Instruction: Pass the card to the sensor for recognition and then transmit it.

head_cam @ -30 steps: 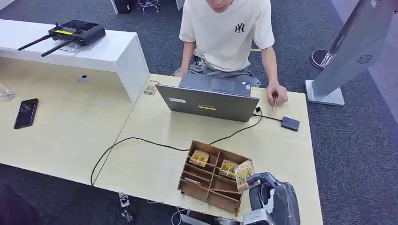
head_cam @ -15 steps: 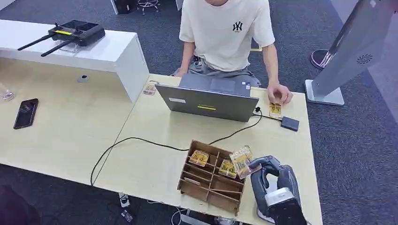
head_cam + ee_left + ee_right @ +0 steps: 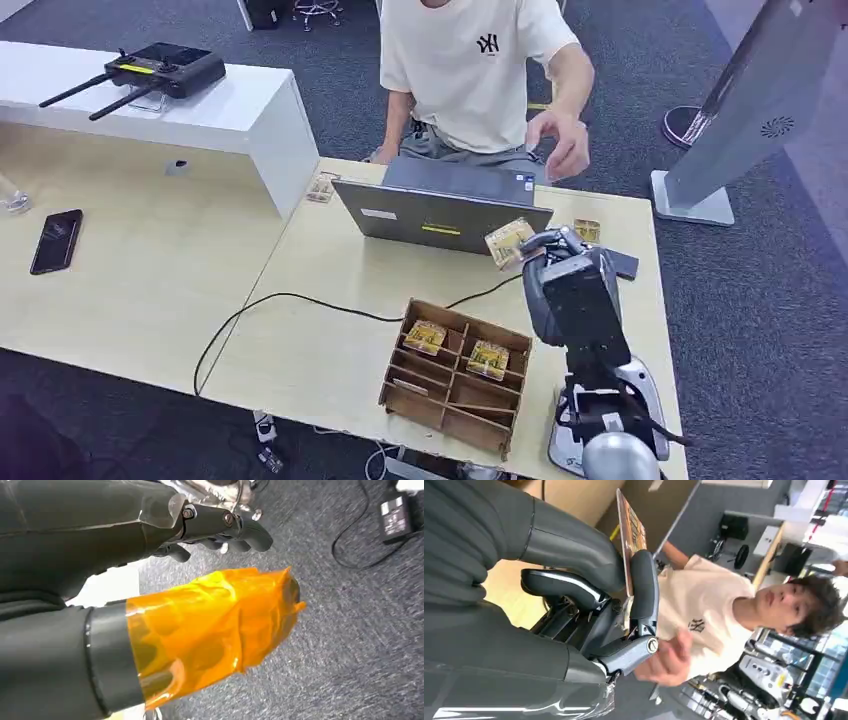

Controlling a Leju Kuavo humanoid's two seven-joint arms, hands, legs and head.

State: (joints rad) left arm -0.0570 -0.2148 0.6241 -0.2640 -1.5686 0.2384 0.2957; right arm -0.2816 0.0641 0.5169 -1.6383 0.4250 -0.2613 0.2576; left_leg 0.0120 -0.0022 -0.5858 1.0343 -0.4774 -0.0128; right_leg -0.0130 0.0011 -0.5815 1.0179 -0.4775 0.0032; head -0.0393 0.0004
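My right hand (image 3: pixel 562 275) is raised over the table's right side, just in front of the laptop (image 3: pixel 445 215). It pinches a yellow-patterned card (image 3: pixel 508 242) between thumb and a finger, and the right wrist view shows the card (image 3: pixel 630 532) edge-on in that grip. The black sensor box (image 3: pixel 626 264) lies on the table just right of the hand, partly hidden by it. Another card (image 3: pixel 587 230) lies beyond the sensor. My left hand (image 3: pixel 150 605) hangs over the carpet holding nothing, its thumb wrapped in orange tape.
A wooden compartment box (image 3: pixel 440 405) near the front edge holds two cards (image 3: pixel 425 335). A black cable (image 3: pixel 290 297) runs across the table. A person (image 3: pixel 470 70) sits behind the laptop with one hand (image 3: pixel 560 145) raised. A phone (image 3: pixel 55 241) lies at the left.
My right hand has lifted the card from the wooden box and carried it forward, up toward the laptop and sensor. The person put a card on the table, then raised their hand.
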